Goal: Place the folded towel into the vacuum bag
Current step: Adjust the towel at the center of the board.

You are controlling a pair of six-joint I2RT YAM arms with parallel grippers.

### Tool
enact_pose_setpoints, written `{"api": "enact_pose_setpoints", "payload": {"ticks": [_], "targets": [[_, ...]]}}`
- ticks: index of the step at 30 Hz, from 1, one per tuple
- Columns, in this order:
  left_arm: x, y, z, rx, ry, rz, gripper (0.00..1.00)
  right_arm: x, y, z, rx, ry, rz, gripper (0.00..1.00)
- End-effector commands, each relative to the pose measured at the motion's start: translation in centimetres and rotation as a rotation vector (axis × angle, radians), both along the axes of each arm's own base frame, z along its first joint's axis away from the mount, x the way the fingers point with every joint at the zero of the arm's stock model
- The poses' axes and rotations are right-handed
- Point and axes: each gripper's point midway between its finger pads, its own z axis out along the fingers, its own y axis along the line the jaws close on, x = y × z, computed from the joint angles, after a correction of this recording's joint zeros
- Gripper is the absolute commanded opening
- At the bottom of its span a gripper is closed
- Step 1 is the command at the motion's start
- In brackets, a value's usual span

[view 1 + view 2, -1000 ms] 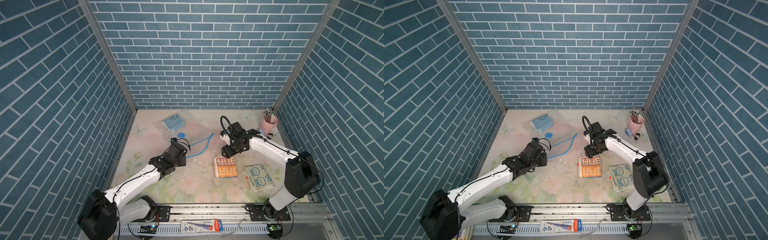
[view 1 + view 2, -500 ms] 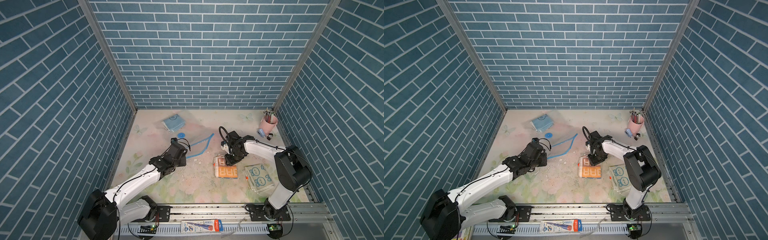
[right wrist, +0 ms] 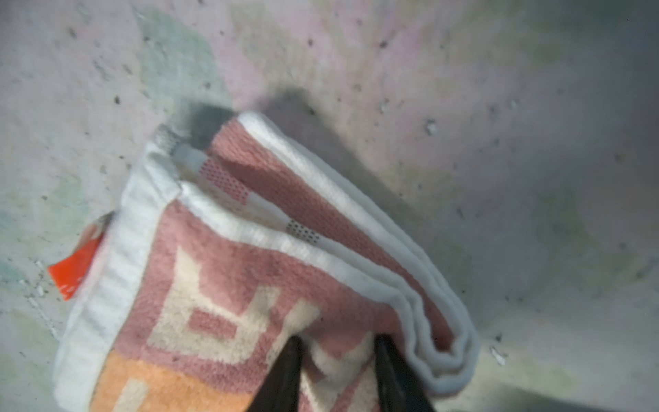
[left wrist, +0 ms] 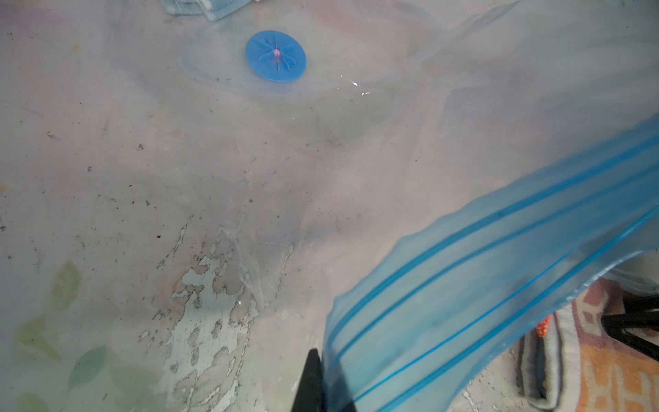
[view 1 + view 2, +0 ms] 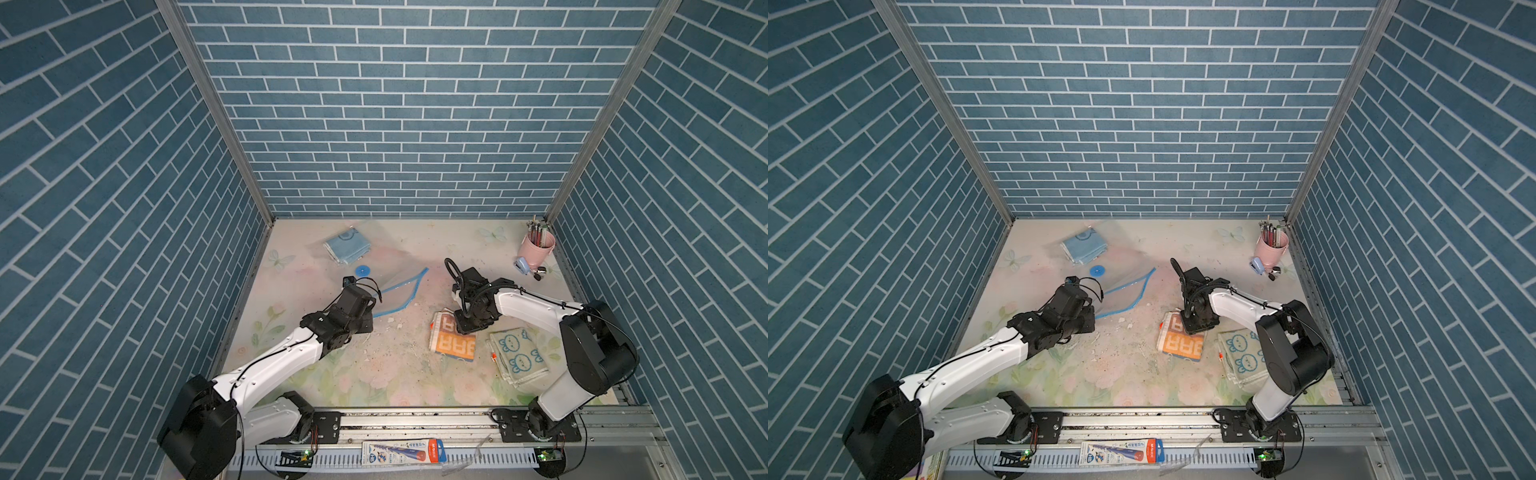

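Vacuum bag (image 5: 395, 286) lies spread over the far left of the table (image 5: 374, 374). Its mouth, edged by the blue strip (image 4: 463, 303), faces the middle and is raised off the surface. The folded towel (image 5: 453, 345), orange and pink, sits outside the bag to the right of that mouth, just beside a bunny-print towel (image 5: 519, 357). The left fingers (image 4: 311, 381) are closed, pinching the blue strip. The right fingers (image 3: 285, 378) stand partly apart astride a ridge of cloth at the folded towel's far corner (whether they actually pinch it, I cannot tell). The round blue valve (image 4: 275, 56) lies flat on the bag.
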Motion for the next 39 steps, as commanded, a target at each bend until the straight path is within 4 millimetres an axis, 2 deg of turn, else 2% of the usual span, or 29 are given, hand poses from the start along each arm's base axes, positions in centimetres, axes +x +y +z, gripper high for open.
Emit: {"api": "enact_pose_setpoints", "payload": {"ticks": [1, 6, 8, 10, 14, 17, 22, 26, 34, 39], "targets": [[0.2, 0.2, 0.1, 0.006, -0.007, 0.003, 0.00, -1.3, -2.0, 1.0, -0.070, 0.014, -0.042, 0.49], [0.2, 0.1, 0.0, 0.002, -0.006, 0.001, 0.00, 0.9, -0.6, 5.6, 0.023, -0.156, 0.054, 0.61], [0.3, 0.0, 0.1, 0.001, -0.007, 0.001, 0.00, 1.5, -0.1, 6.3, 0.034, -0.188, 0.091, 0.66], [0.3, 0.0, 0.1, -0.002, -0.009, 0.003, 0.00, 2.0, 0.1, 6.0, 0.034, -0.179, 0.114, 0.68], [0.1, 0.3, 0.2, -0.001, -0.012, 0.005, 0.00, 2.1, 0.8, 4.2, 0.034, -0.110, 0.143, 0.69], [0.0, 0.4, 0.3, -0.001, -0.015, 0.008, 0.00, 1.3, 1.5, 2.9, 0.067, -0.046, 0.150, 0.69], [-0.1, 0.5, 0.2, 0.002, -0.016, 0.007, 0.00, 0.1, 1.2, 0.6, 0.062, 0.023, 0.114, 0.69], [0.0, 0.4, 0.2, 0.002, -0.013, 0.004, 0.00, -0.7, 0.6, -0.8, 0.043, 0.066, 0.066, 0.66], [0.0, 0.4, 0.2, 0.003, -0.016, 0.004, 0.00, -2.6, 0.3, -1.7, 0.057, 0.136, -0.053, 0.59], [0.1, 0.5, 0.3, 0.007, -0.020, 0.006, 0.00, -4.1, 2.6, -1.1, 0.135, 0.173, -0.109, 0.58]]}}
